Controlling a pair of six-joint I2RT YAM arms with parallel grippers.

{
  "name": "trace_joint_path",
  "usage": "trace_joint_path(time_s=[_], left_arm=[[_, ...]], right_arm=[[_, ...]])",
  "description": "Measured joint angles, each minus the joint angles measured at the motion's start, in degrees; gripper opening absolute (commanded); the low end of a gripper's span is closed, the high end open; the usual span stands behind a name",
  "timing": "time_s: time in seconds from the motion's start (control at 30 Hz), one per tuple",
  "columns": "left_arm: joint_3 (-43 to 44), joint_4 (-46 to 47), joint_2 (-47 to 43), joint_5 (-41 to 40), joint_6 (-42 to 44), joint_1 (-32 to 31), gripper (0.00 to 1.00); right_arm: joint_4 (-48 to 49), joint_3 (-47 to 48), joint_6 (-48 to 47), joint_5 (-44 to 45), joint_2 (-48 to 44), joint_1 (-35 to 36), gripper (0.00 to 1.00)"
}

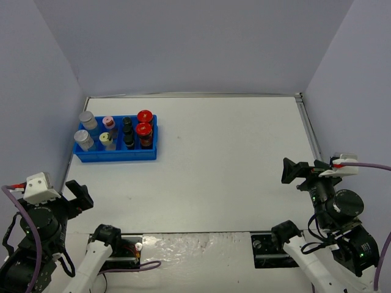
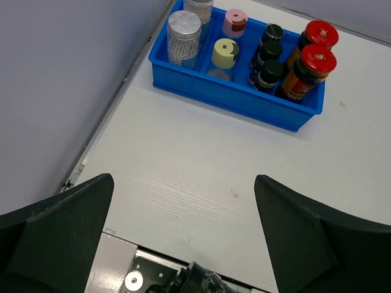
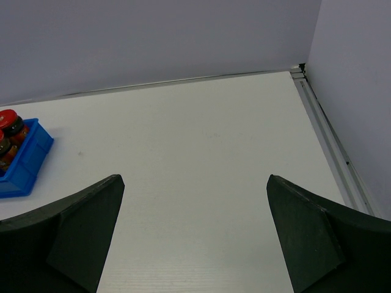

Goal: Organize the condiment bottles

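Note:
The condiment bottles all stand in a blue bin [image 1: 116, 152] at the table's far left. It holds two silver-lidded jars [image 1: 85, 129], a pink-capped one [image 1: 108, 121], a yellow-green-capped one [image 1: 105, 138], three black-capped ones [image 1: 127, 130] and two red-lidded ones [image 1: 144, 122]. The left wrist view shows the bin [image 2: 232, 101] with the silver [image 2: 183, 27], yellow-green [image 2: 225, 53] and red [image 2: 314, 59] lids. My left gripper [image 1: 78, 195] [image 2: 183, 189] is open and empty, near the front left, well short of the bin. My right gripper [image 1: 298, 171] [image 3: 195, 183] is open and empty at the right.
Grey walls enclose the table on the left, back and right. A metal rail [image 1: 310, 131] runs along the right edge, also in the right wrist view [image 3: 330, 143]. The arm bases and a metal plate [image 1: 195, 247] line the near edge. The bin's corner [image 3: 24, 165] shows in the right wrist view.

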Motion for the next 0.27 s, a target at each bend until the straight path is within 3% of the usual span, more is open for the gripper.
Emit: trace_joint_path(time_s=[0.27], left_arm=[[0.02, -0.78, 0.31, -0.16, 0.33, 0.00, 0.97]], right_arm=[[-0.02, -0.11, 0.43, 1.29, -0.07, 1.06, 1.00]])
